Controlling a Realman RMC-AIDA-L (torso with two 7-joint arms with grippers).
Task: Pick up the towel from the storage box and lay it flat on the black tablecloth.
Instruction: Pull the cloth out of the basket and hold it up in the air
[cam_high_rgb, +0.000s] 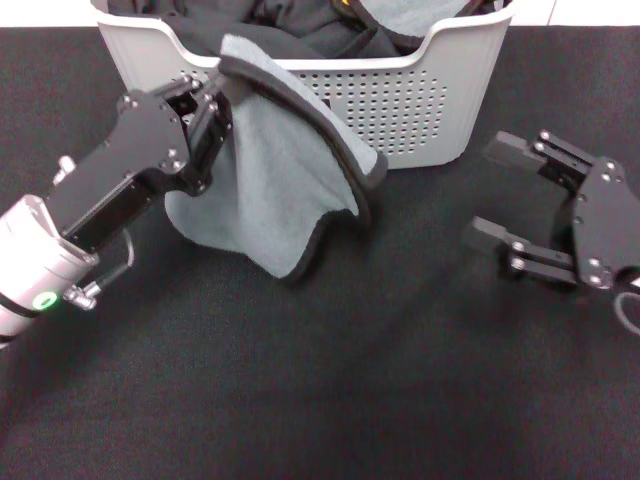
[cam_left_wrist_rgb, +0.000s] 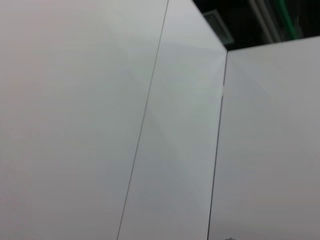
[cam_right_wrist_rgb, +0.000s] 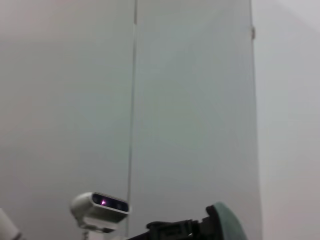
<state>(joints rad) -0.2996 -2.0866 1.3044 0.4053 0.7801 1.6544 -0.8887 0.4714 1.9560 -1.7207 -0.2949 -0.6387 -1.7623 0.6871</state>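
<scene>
The towel (cam_high_rgb: 275, 185) shows its grey-teal face with thin black edging. It hangs from my left gripper (cam_high_rgb: 222, 95) in front of the storage box (cam_high_rgb: 420, 100), a light grey perforated basket at the back. Its lower edge droops to the black tablecloth (cam_high_rgb: 330, 380). My left gripper is shut on the towel's upper corner, just in front of the box's near wall. My right gripper (cam_high_rgb: 490, 190) is open and empty, high over the tablecloth to the right of the box. The wrist views show mostly pale walls.
Black garments (cam_high_rgb: 300, 25) and another grey-teal cloth (cam_high_rgb: 410, 15) lie inside the storage box. A small camera device (cam_right_wrist_rgb: 100, 205) shows in the right wrist view.
</scene>
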